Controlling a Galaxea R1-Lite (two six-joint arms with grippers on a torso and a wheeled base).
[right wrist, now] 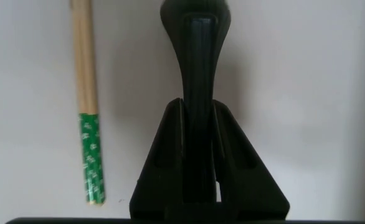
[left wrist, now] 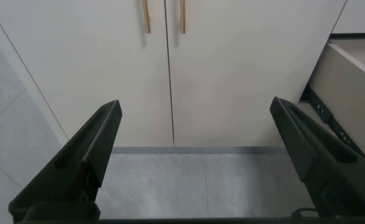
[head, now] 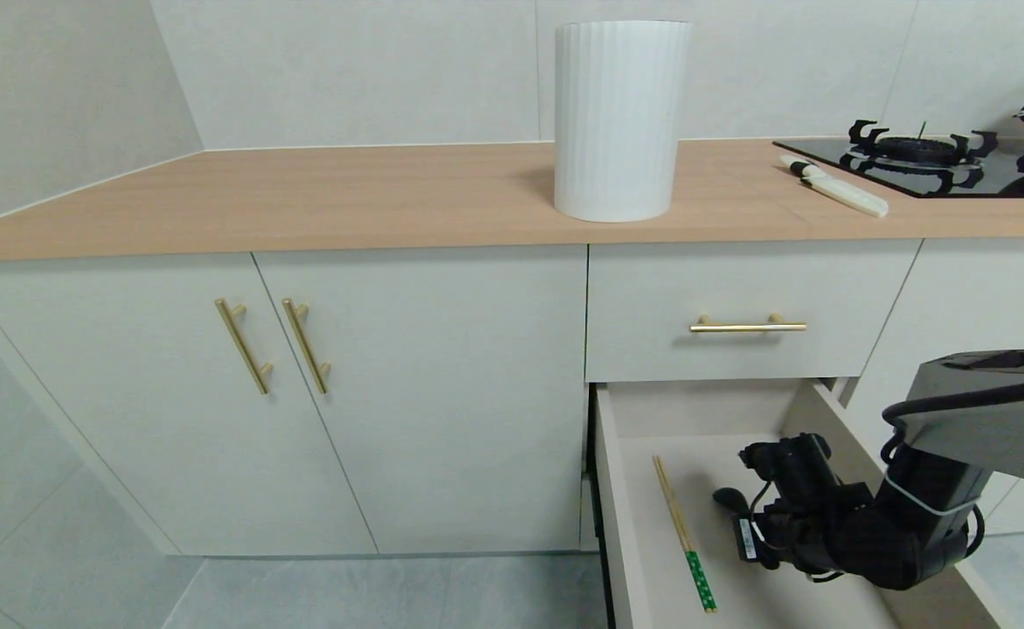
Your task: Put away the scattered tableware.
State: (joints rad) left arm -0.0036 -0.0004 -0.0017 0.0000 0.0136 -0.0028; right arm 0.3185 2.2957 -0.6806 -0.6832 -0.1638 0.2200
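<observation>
Head view: we see the open drawer (head: 617, 489) at 5 o'clock, under the wooden counter (head: 346, 192); the right gripper (head: 750, 511) is down inside it.
Right gripper: pressed together on the handle of a dark spoon (head: 726, 498); the right wrist view shows the fingers (right wrist: 164, 143) clamping the stem, with the bowl (right wrist: 195, 25) sticking out past the tips.
Key relation: the spoon's bowl lies at about 10 o'clock from the gripper, low over the drawer floor. Its long axis looks roughly parallel to the chopsticks (head: 682, 533), which lie at 9 o'clock from it, near but apart.
Next move: we judge a simple release is all that is needed, since the right arm is the only one near.
Left gripper (left wrist: 195, 109): spread wide and holding nothing, facing the cabinet doors (left wrist: 232, 62).
Materials: the spoon is smooth, glossy and rounded; the chopsticks (right wrist: 86, 93) are pale wood with green patterned ends; the drawer floor is matte and flat.
Left to stow: a slim white utensil (head: 831, 185) on the counter at 2 o'clock, past the ribbed white canister (head: 621, 118).
</observation>
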